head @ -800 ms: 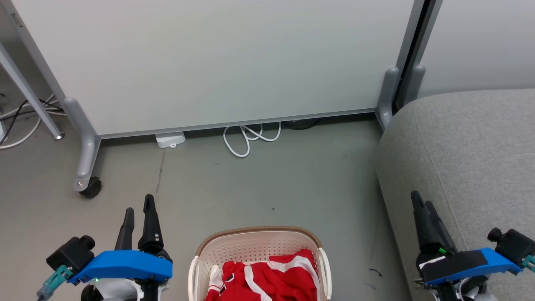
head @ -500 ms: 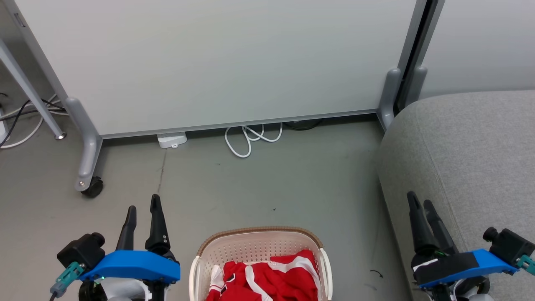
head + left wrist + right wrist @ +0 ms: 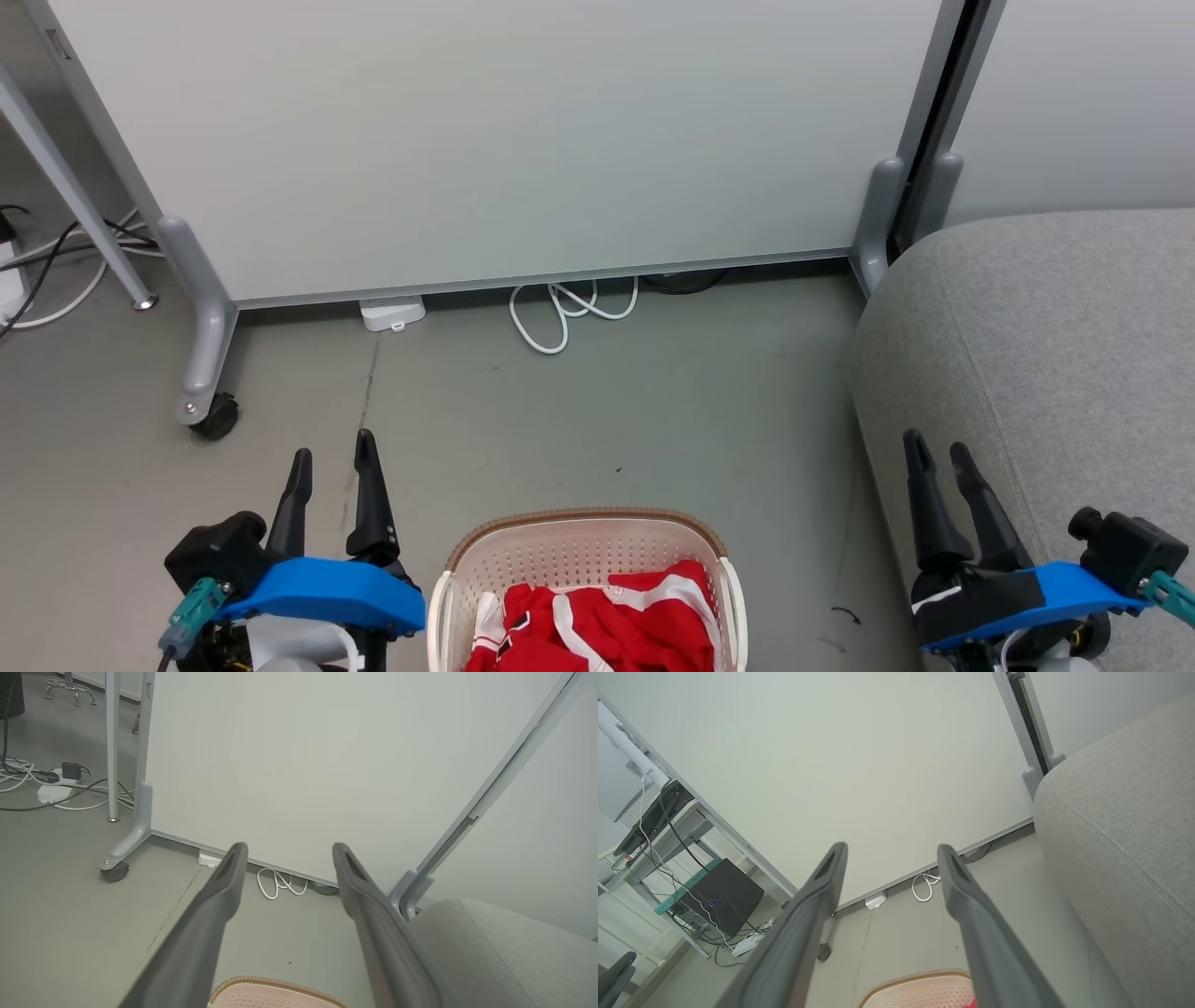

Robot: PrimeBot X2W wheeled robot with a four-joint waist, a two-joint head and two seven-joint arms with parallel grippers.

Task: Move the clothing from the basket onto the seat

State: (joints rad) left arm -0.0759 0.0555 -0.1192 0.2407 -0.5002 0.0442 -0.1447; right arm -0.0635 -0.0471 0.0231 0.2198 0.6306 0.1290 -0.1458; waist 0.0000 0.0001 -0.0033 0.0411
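The clothing (image 3: pixel 597 625) lies heaped in the basket (image 3: pixel 583 523), between the left gripper (image 3: pixel 332 446) and right gripper (image 3: pixel 935 443), both spread wide and empty. Beyond, at right, stands the seat (image 3: pixel 1046 355). A shallow pinch may let a trailing garment catch on the basket and tip it.

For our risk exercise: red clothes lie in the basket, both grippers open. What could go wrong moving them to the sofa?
The clothes lie bunched, so one grab may lift several or drag the basket. Trailing fabric may snag or fall on the floor short of the sofa.
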